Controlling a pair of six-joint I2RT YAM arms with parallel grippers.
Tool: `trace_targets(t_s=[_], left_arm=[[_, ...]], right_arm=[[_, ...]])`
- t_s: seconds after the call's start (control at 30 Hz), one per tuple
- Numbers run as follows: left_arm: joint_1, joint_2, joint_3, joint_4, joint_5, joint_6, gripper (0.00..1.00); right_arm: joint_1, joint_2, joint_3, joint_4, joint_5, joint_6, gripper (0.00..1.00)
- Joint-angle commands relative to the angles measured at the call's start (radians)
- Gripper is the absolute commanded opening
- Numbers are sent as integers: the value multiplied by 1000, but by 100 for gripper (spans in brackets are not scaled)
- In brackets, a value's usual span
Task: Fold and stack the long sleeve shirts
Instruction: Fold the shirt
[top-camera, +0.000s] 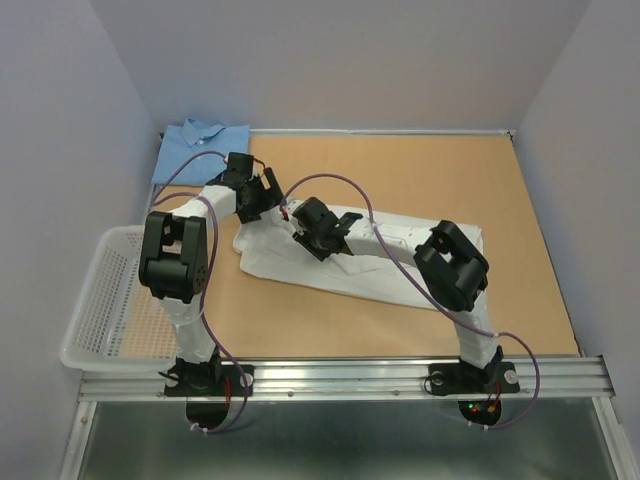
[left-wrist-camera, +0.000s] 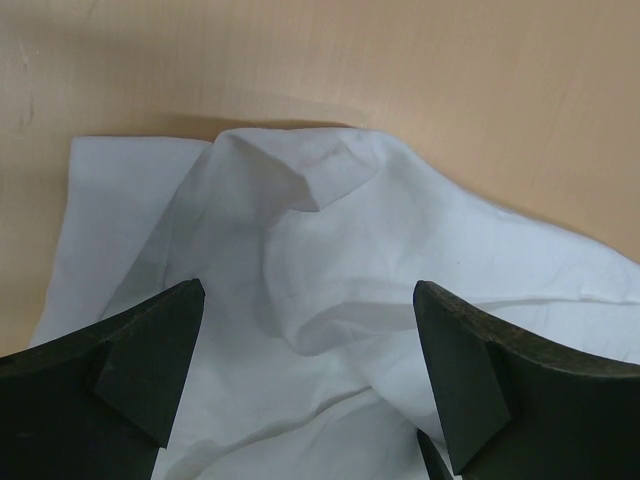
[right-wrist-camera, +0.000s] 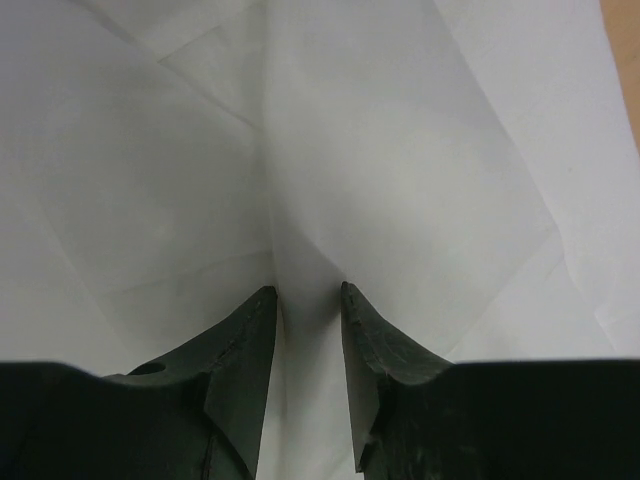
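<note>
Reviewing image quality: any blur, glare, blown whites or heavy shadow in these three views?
Top external: even soft light, sharp, no glare; the white shirt is nearly blown out, the blue shirt reads well. Left wrist: gentle shading shows the shirt's folds; the left gripper's fingers are dark. Right wrist: white cloth fills the frame, creases faint; the right gripper's fingers are near-black silhouettes.

The white shirt (top-camera: 335, 274) is matt cloth (softly creased)
</note>
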Motion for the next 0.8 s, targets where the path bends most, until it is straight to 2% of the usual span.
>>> trace_targets(t_s=[0.0,0.1,0.13,0.17,0.2,0.7,0.73,0.77], left_arm=[[13,2,-8,14,9,1,98],[16,2,-10,15,11,1,98],[17,2,-11,15,11,0,98],[17,2,-11,14,12,0,98],[22,9,-13,15,12,0,98],[34,28,-10,28,29,-19,98],[34,29,-10,28,31,-20,98],[34,29,-8,28,34,-22,98]], right_arm=[[5,3,42,30,2,-11,38],[5,3,36,31,21,-16,34],[5,0,32,33,24,-17,29],[7,-3,30,33,28,-24,18],[10,-34,13,31,28,-34,1],[14,-142,-117,31,-30,-48,1],[14,-135,-119,31,-33,-50,3],[16,-129,-120,31,-48,-48,10]])
